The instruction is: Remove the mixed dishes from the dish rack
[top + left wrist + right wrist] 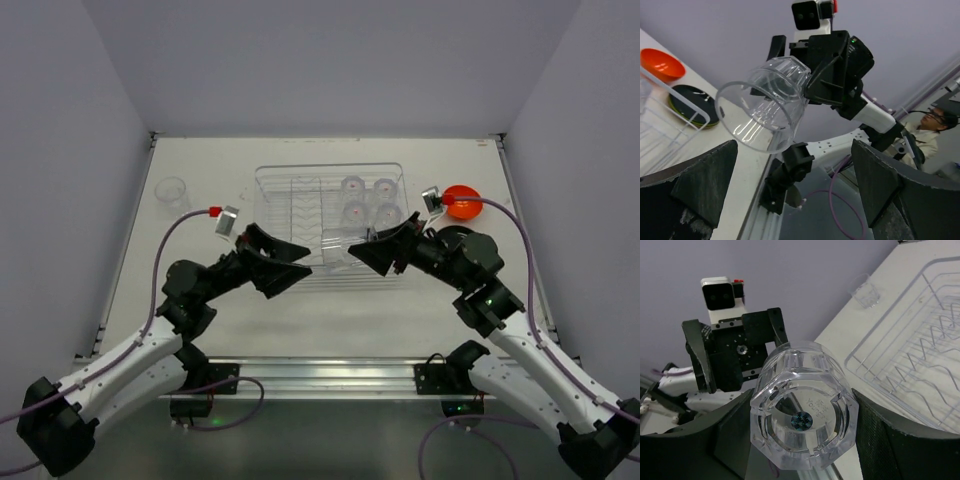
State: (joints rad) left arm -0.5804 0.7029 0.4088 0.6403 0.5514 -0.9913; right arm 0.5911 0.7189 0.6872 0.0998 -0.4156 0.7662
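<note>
My right gripper (803, 426) is shut on a clear cup (802, 412), gripping it by the sides with its base toward the camera. From above, this cup (338, 249) hangs over the front edge of the dish rack (275, 180). My left gripper (299, 263) faces it from close by, open and empty. In the left wrist view the held cup (764, 107) shows its open mouth above and between the wide-apart fingers (700, 180). Several clear cups (352, 187) stand in the rack's right part. An orange bowl (463, 202) and a dark plate (690, 104) lie on the table right of the rack.
Another clear cup (172, 192) stands upright on the table left of the rack, also seen as a small cup (865, 290) in the right wrist view. The rack's ribbed plate slots (930, 340) hold nothing. White walls close in the table on three sides.
</note>
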